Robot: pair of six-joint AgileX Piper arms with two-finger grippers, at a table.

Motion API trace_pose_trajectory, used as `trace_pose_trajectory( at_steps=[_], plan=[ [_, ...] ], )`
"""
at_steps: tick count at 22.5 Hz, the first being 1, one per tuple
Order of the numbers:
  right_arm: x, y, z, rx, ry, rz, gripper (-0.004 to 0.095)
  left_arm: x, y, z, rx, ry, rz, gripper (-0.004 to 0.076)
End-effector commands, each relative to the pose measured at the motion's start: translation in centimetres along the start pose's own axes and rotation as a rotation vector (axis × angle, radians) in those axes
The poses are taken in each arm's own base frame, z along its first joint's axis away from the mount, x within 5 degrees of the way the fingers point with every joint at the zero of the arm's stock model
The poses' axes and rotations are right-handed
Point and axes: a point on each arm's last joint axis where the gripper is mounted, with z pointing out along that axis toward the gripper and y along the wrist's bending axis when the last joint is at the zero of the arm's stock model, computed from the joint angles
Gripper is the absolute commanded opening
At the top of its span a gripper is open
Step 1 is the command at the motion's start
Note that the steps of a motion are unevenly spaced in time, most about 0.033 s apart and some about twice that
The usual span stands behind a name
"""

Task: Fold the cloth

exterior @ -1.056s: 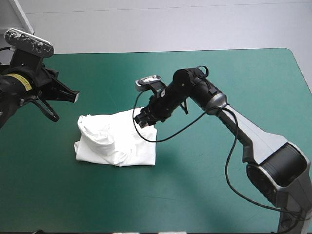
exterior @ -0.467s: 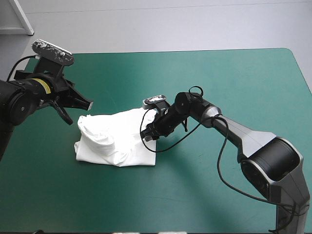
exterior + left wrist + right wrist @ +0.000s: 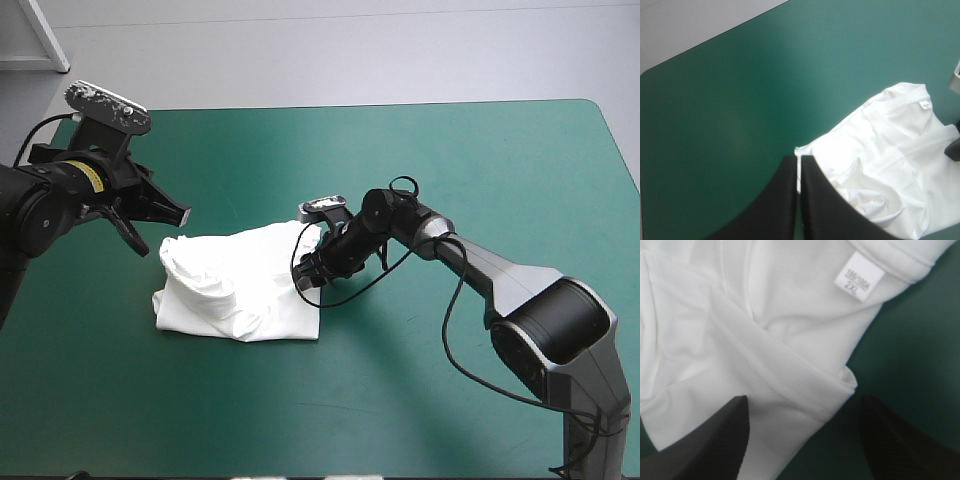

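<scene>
A table (image 3: 530,150) under a smooth teal-green cover (image 3: 200,400) fills most of the high view, its far edge straight, its far right corner rounded. The left wrist view shows a rounded corner with a thin dark rim; the right wrist view, a bare patch of cover

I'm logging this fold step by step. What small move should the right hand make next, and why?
Probably shut the right hand on the T-shirt edge. Its fingers stand open, one over the cloth, the other over the teal-green cover, with a folded corner near the size label lying between them. The left hand is shut, apart from the T-shirt.
</scene>
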Motion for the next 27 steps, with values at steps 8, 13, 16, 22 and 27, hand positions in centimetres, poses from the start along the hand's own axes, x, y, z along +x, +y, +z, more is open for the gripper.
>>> trace_pose_trajectory(
  at_steps=[8,13,16,22,27],
  plan=[
    [0.2,0.9,1.6,-0.183,0.073,0.011,0.0006,0.3,0.7,-1.3,-0.045,0.001,0.005,0.0019],
    [0.3,-0.4,-1.3,0.096,0.092,-0.086,0.0006,0.1,0.8,-1.6,-0.049,-0.017,0.002,0.0019],
    [0.4,-2.5,-4.7,0.273,0.105,-0.109,0.0003,-0.2,1.0,-2.1,-0.05,-0.038,-0.001,0.0019],
    [1.7,-11.8,-13.8,0.45,0.054,0.11,0.0001,-0.6,1.3,-3.1,-0.057,-0.069,0.008,0.0019],
    [5.0,-18.2,-19.6,0.574,0.06,0.285,0.0001,-0.6,1.3,-3.1,-0.053,-0.069,0.011,0.0019]
  ],
)
